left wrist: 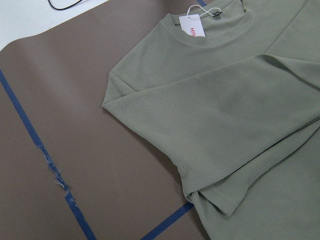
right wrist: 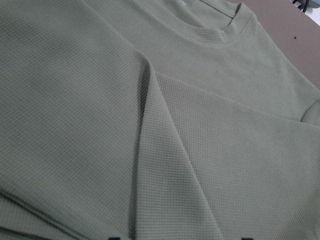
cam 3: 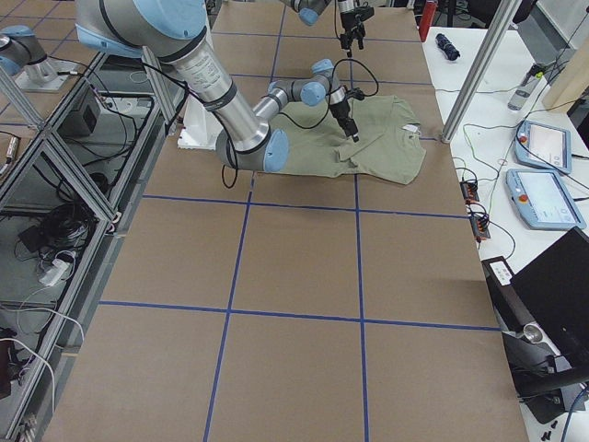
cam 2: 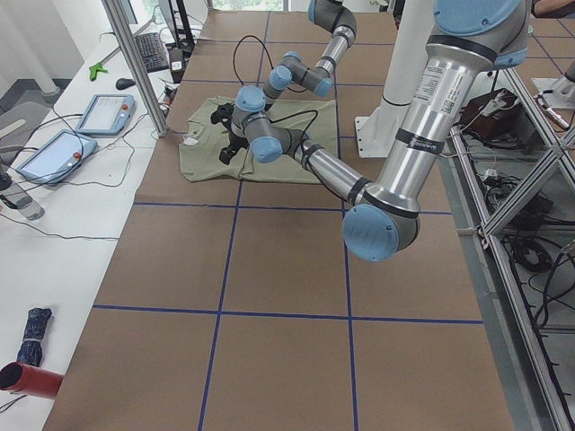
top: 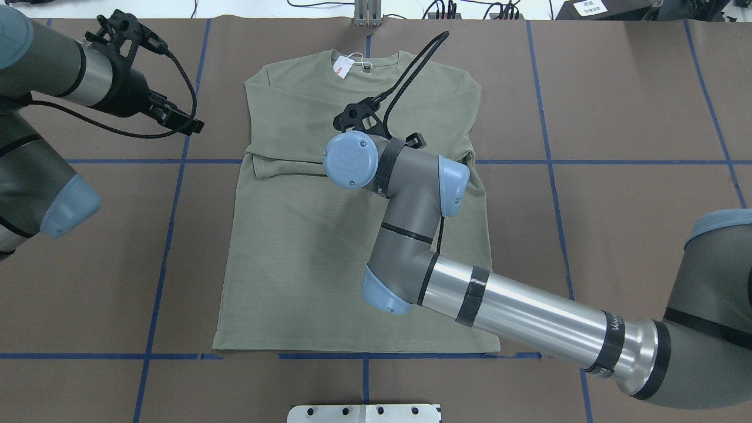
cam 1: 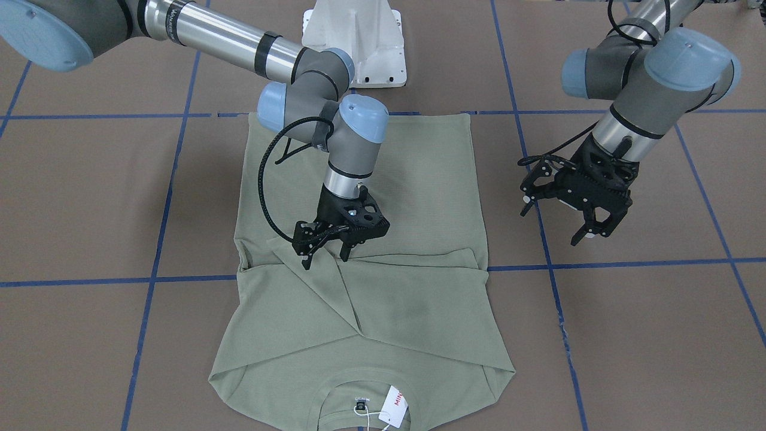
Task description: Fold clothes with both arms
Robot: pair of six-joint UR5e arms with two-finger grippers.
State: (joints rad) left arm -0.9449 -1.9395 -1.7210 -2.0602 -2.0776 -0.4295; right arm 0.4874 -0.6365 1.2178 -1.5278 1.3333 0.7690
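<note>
The sage-green shirt (cam 1: 413,179) lies flat on the brown table, with both sleeves folded across its chest (top: 305,252). Its collar carries a white-and-red hang tag (cam 1: 393,407) on the side away from the robot. My right gripper (cam 1: 326,257) stands open over the crossed sleeves. Its fingertips are at the fabric and nothing is between them. The right wrist view is filled with shirt folds (right wrist: 150,125). My left gripper (cam 1: 592,232) hangs open above bare table beside the shirt. The left wrist view looks at the folded shoulder (left wrist: 150,100).
The white base pedestal (cam 1: 359,42) stands at the shirt's hem side. Blue tape lines (cam 1: 598,263) grid the brown table cover. Two tablets (cam 3: 543,161) and cables lie on the white side bench beyond the collar end. A metal frame borders the robot side.
</note>
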